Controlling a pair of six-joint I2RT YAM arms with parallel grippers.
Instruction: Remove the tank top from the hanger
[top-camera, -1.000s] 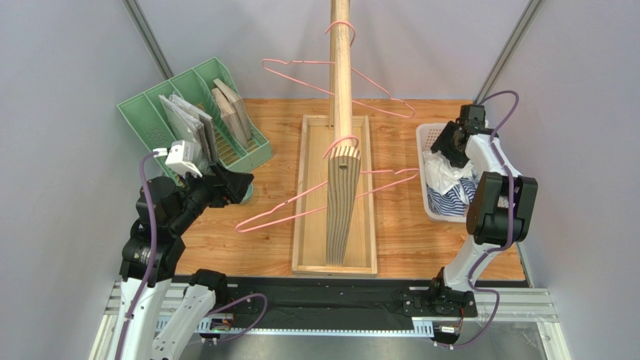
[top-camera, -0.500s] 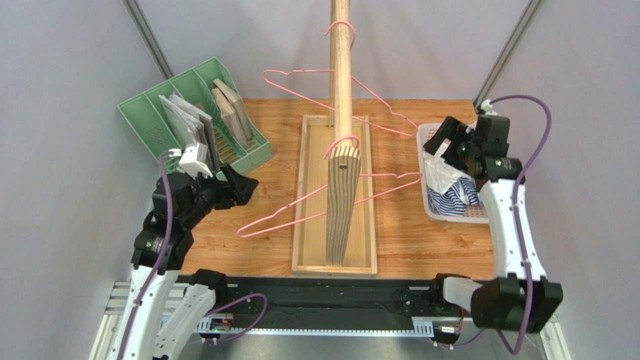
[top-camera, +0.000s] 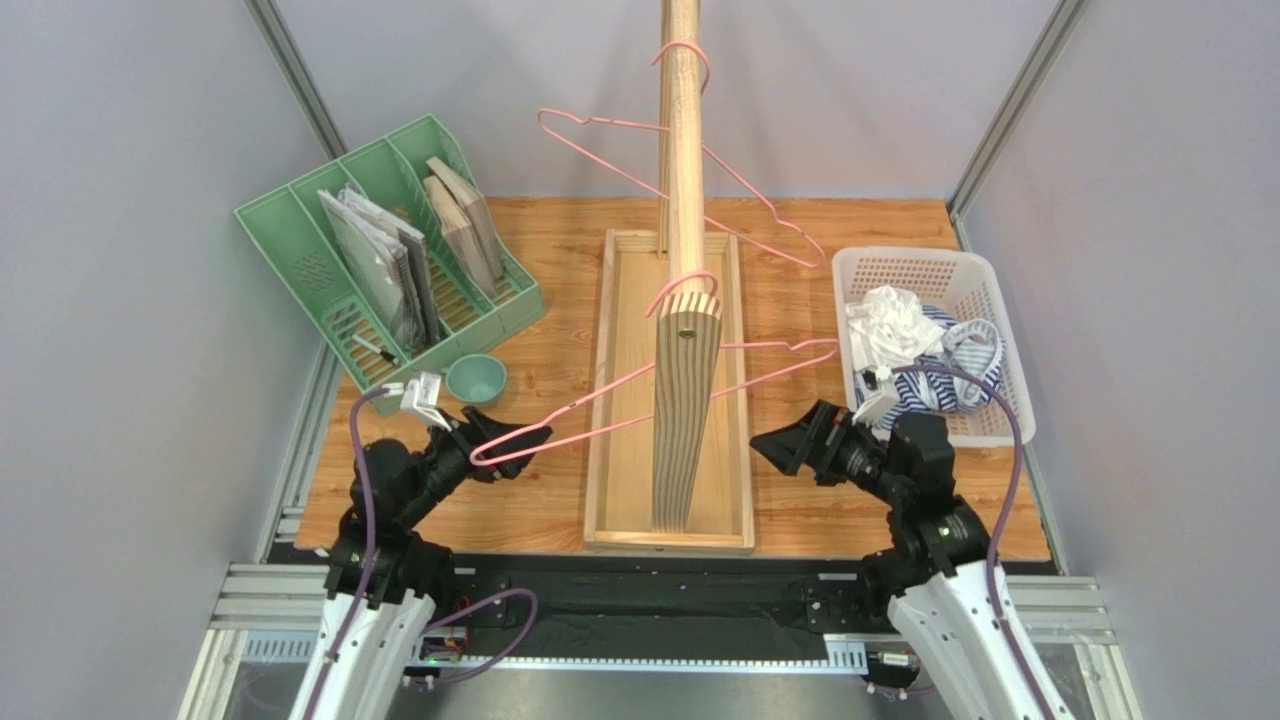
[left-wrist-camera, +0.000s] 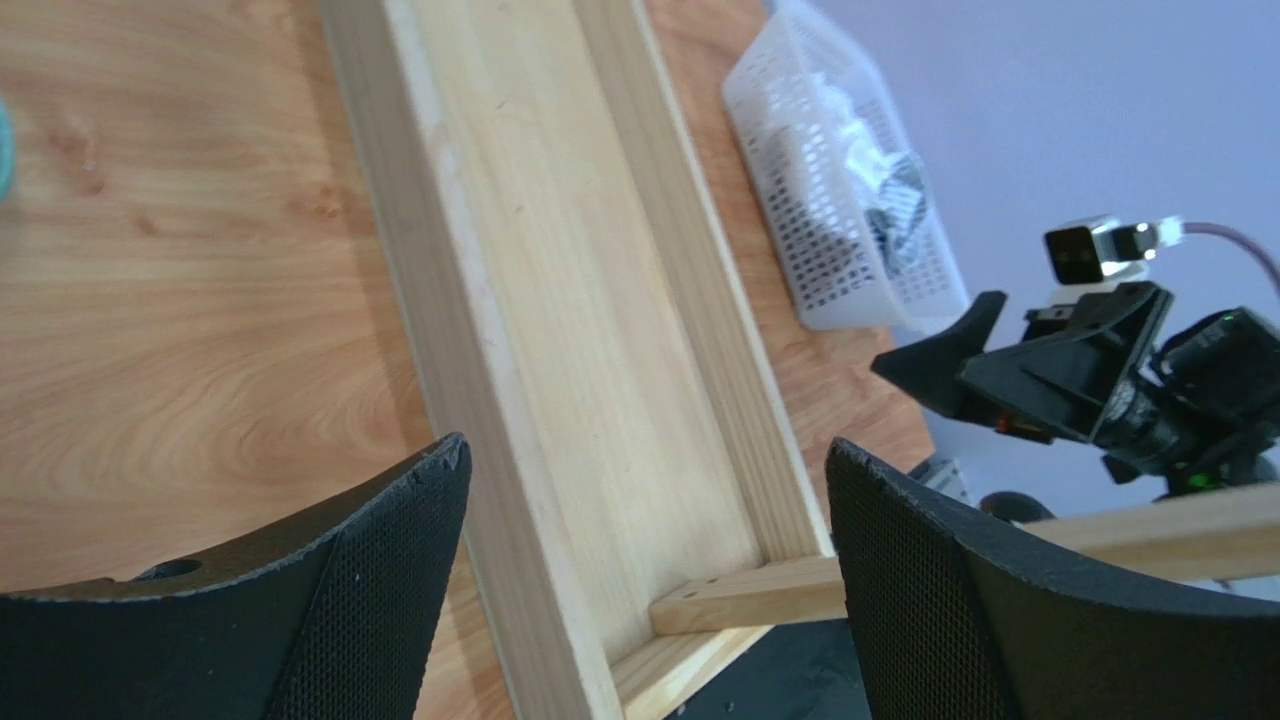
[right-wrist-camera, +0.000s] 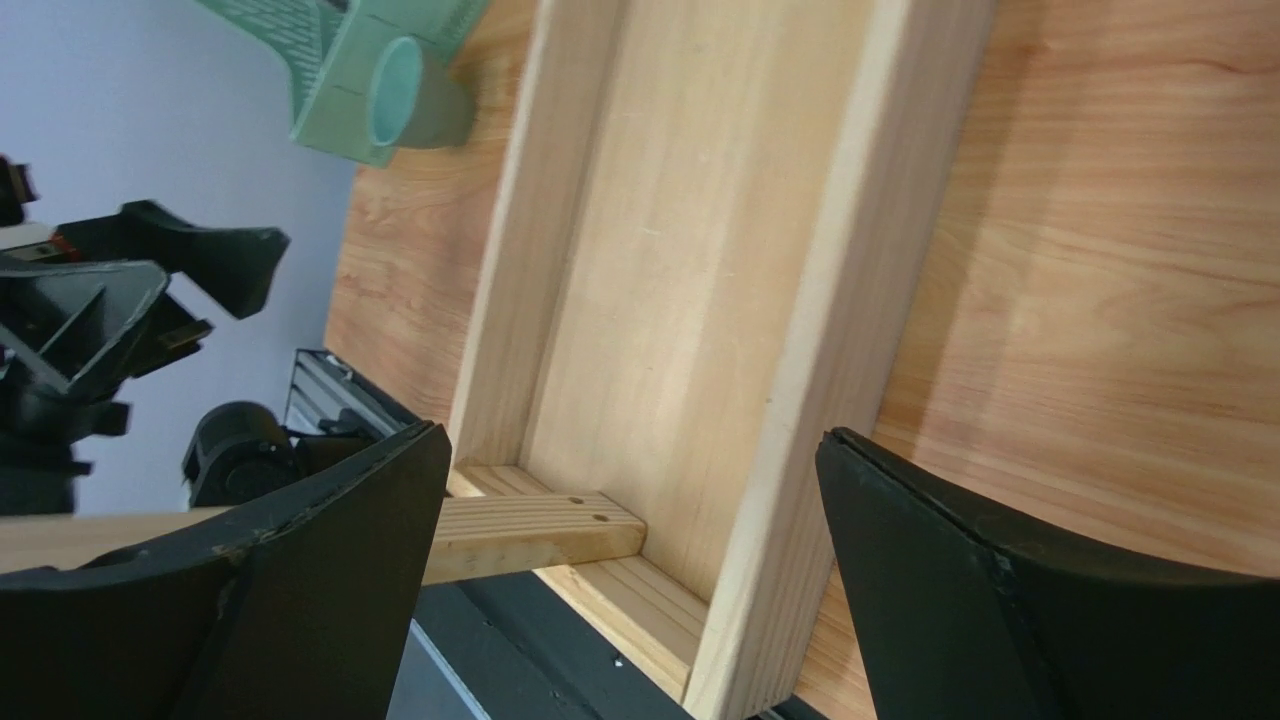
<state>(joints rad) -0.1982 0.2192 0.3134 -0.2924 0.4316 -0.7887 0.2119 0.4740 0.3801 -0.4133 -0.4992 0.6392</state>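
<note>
1. The left tool (top-camera: 489, 455) hangs low over the near left of the bench (top-camera: 519, 518). Its jaws are spread wide and hold nothing; through the gap its wrist view shows bench and tray.
2. The right tool (top-camera: 793, 440) sits low on the near right and points inward at the tray. It is also wide open and empty.
3. Between the two lies a long wooden tray (top-camera: 606, 435), running away from the arms. A tall wooden rail (top-camera: 684, 390) stands over it.
4. A pink wire hanger (top-camera: 601, 402) hooks over the rail's near end. In the top view its left tip overlaps the left tool, and I cannot tell whether they touch.
5. Right of the tray stands a white basket (top-camera: 917, 255). The striped tank top (top-camera: 920, 393) lies crumpled in its near end, off both hangers, with a white cloth (top-camera: 887, 318) bunched just behind it.
6. Left of the tray sits a teal cup (top-camera: 478, 380). Behind it is a green file organiser (top-camera: 293, 225) holding papers and books.
7. Farthest back, a second pink hanger (top-camera: 646, 132) hooks over the rail higher up.
</note>
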